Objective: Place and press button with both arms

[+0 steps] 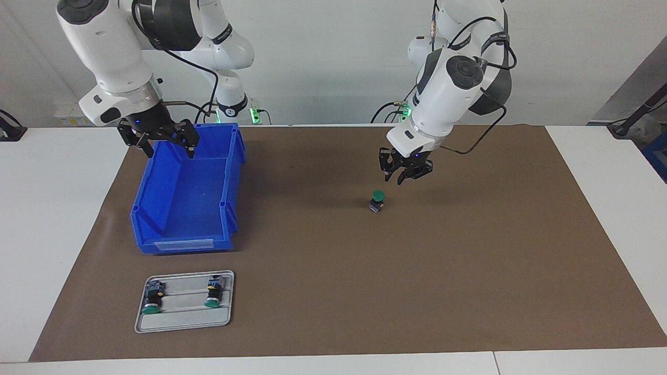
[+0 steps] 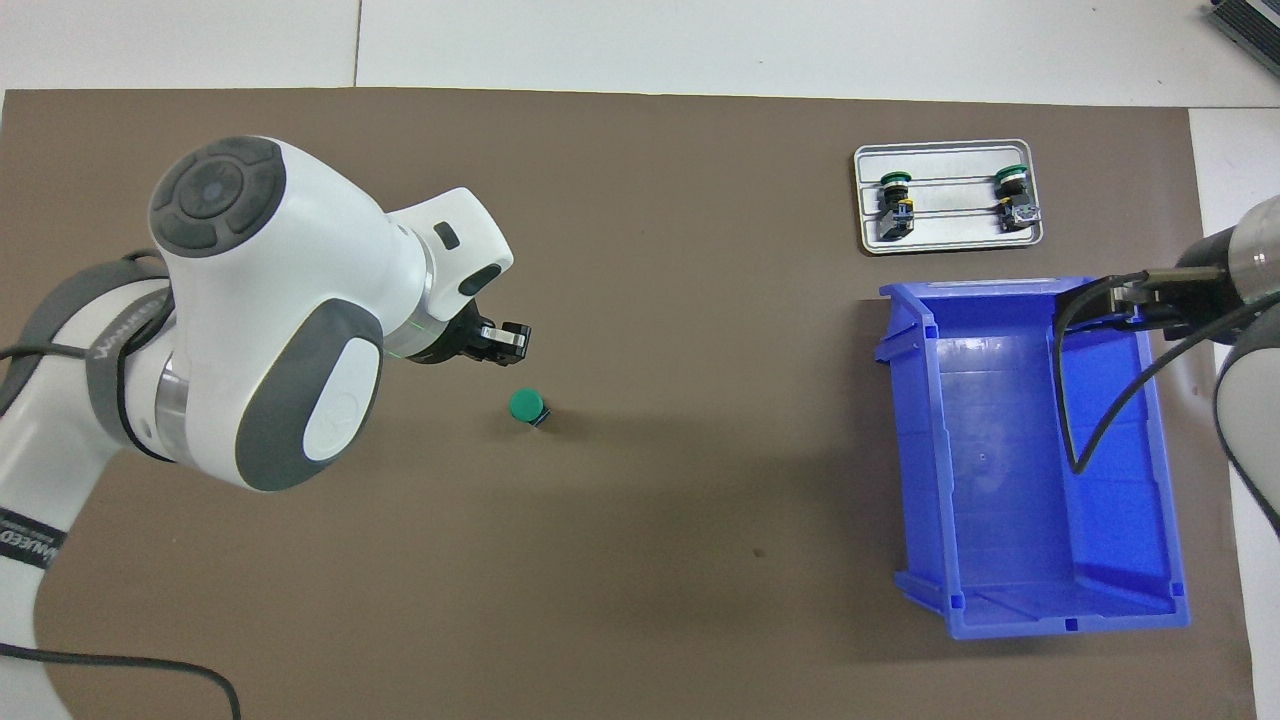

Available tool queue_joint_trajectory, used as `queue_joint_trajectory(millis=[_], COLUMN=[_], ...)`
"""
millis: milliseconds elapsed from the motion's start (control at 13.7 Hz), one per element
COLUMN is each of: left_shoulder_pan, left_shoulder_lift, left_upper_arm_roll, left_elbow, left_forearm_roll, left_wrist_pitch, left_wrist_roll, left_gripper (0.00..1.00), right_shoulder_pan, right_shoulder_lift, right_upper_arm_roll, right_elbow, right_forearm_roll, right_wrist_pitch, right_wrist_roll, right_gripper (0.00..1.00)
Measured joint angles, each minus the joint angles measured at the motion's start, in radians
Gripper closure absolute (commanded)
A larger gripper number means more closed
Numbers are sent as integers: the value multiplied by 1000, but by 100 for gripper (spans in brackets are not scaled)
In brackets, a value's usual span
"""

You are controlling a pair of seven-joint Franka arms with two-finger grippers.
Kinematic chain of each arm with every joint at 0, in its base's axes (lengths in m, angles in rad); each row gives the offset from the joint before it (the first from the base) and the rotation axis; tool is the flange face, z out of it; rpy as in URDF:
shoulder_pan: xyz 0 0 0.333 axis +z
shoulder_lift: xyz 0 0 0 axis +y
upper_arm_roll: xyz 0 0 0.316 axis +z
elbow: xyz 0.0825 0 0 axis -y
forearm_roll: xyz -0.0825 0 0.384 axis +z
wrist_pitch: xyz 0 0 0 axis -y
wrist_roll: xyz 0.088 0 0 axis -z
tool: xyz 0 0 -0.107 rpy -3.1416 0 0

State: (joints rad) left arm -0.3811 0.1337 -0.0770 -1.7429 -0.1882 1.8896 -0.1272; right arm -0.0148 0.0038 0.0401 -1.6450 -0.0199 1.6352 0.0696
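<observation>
A button (image 1: 377, 200) (image 2: 525, 404) stands upright on the brown mat near the middle of the table, green cap up, with nothing touching it. My left gripper (image 1: 394, 180) (image 2: 510, 345) hangs over the mat just beside the button and well above it, tilted down toward it. My right gripper (image 1: 169, 149) is open and holds nothing. It hangs over the rim of the blue bin (image 1: 187, 245) at the end farthest from the robots.
The blue bin (image 2: 1040, 610) holds nothing and sits toward the right arm's end of the table. Farther from the robots than the bin lies a grey tray (image 1: 185, 323) (image 2: 950, 235) with two more buttons (image 1: 152, 299) (image 1: 212, 294) on their sides.
</observation>
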Motion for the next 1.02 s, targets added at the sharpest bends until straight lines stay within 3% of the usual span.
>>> queue_joint_trajectory(millis=[146,438,1022], left_shoulder_pan=[-16,-35,-57], left_shoulder_lift=[-14,-48,-52], left_upper_arm_roll=[1,0,0], left_elbow=[-58,-225,-362], left_forearm_roll=[7,8,9], left_wrist_pitch=[33,228,422], left_wrist_roll=[-4,-5,-5], left_gripper=[100,100,100], right_shoulder_pan=[0,0,0], right_shoulder_lift=[0,0,0], right_upper_arm_roll=[0,0,0], right_elbow=[0,0,0], right_forearm_roll=[0,0,0], right_wrist_pitch=[0,0,0], right_wrist_roll=[0,0,0], right_gripper=[0,0,0])
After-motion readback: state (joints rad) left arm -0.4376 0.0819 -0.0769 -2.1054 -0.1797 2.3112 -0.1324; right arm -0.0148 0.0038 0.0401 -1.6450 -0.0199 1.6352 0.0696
